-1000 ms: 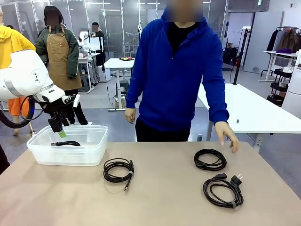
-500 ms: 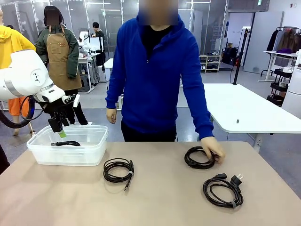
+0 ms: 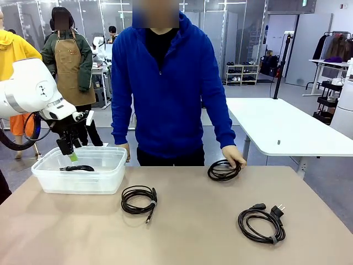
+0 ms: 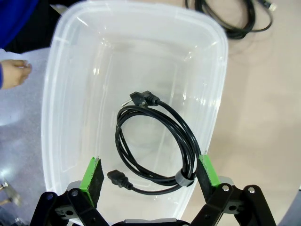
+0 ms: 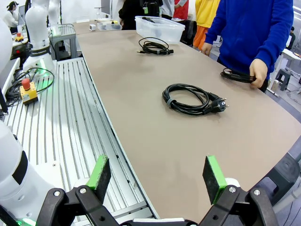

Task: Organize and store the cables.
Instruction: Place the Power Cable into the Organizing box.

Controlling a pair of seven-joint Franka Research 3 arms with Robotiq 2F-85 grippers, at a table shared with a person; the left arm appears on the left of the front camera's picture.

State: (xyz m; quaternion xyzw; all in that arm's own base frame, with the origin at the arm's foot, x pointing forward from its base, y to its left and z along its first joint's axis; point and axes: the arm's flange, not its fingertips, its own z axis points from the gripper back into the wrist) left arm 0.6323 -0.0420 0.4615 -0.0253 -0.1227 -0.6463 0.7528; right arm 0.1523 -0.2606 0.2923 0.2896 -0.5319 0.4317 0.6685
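Overhead, the left claw (image 4: 149,164) gapes above a cable (image 4: 142,98) in the tub (image 4: 221,61).

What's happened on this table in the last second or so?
The person's hand took hold of the far coil and slid it along the far edge of the table toward the bin, the person stepping the same way. Unchanged: the left gripper, open above the bin, the coil inside it, and the two nearer coils.
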